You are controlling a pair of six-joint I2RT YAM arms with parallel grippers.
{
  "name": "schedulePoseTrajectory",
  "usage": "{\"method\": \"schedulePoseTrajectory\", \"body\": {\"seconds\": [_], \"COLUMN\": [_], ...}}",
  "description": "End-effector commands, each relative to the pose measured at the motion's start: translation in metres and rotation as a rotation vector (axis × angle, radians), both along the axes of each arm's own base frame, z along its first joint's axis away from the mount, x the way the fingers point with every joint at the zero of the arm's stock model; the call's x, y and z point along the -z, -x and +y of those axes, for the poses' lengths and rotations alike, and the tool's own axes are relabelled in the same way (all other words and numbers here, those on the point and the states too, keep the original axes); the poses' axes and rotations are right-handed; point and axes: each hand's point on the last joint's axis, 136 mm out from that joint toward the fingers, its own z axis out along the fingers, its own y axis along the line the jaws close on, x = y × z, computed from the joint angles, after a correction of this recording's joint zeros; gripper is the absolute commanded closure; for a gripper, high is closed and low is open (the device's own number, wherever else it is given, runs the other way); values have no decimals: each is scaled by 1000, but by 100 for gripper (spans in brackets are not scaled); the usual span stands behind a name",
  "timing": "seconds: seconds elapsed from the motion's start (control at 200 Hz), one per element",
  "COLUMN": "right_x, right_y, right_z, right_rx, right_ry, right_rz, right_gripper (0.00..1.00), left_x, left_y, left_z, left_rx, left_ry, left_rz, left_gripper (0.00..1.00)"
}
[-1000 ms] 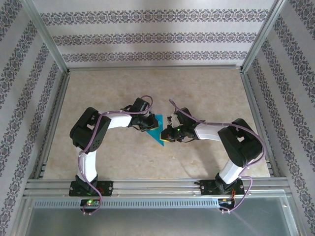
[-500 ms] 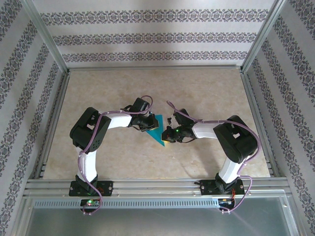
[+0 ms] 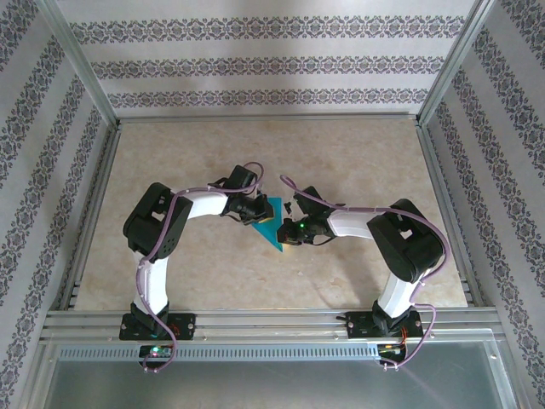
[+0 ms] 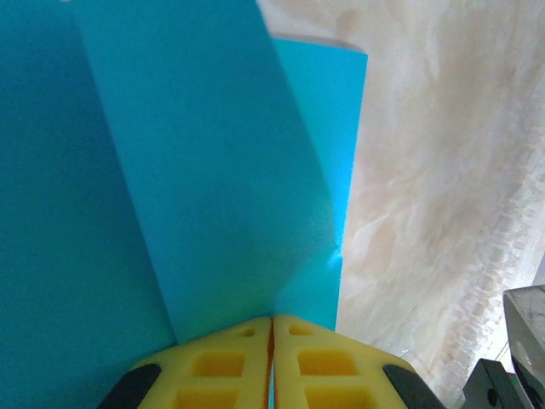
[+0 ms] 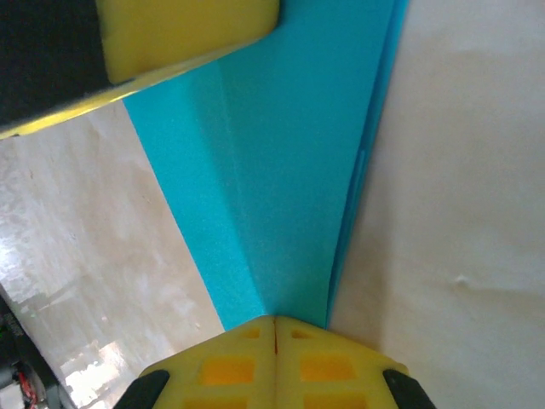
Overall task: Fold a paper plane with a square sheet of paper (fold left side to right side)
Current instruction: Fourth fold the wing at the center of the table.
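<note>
Table [image 3: 358,162]: pale marbled top inside a metal frame. The teal sheet of paper [image 3: 271,228] lies about at its middle, and it serves as the reference for everything below.

Right arm [image 3: 409,243]: reaches in from the right of the paper, wrist low over the paper's right edge.

Left arm [image 3: 157,226]: reaches in from the left of the paper, wrist over its upper left part.

Paper, top view: narrow triangular shape, point toward the arm bases. Left wrist view: layers overlap on the paper [image 4: 213,170], with one flap lying across a lower layer. Right wrist view: a long crease runs along the paper [image 5: 281,170].

Left gripper [image 4: 272,319]: yellow pads pressed together, nothing held, tips at the paper's crease. Seen from above [image 3: 255,210] at the paper's left edge.

Right gripper [image 5: 274,321]: pads closed on the paper, tips at the paper's narrow end. Seen from above [image 3: 289,232] at the paper's right edge.
</note>
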Motion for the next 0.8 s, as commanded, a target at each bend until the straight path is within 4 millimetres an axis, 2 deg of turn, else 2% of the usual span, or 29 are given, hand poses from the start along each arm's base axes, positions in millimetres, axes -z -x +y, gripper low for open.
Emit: {"method": "schedulePoseTrajectory", "body": {"seconds": [0.0,0.46,0.55,0.65,0.794], "right_x": [47,48,46,42,32], "right_y": [47,52,49,44,33], "right_z": [-38,-37,-38,-38,-38], "right_rx": [-19,-17,-14,-15,-21], "right_ry": [205,198,188,171,141], "right_rz": [167,186,179,162,120], "right_gripper": [100,100,100,100,100], "left_x": [30,22,3,-29,-64], "left_y": [-30,-86,-91,-92,-71], "left_z": [48,87,89,91,93], "left_rx": [-100,-185,-177,-162,-147], "left_ry": [-144,-122,-114,-109,-86], "left_rz": [-17,-84,-136,-211,-278], "left_gripper": [90,89,89,89,89]}}
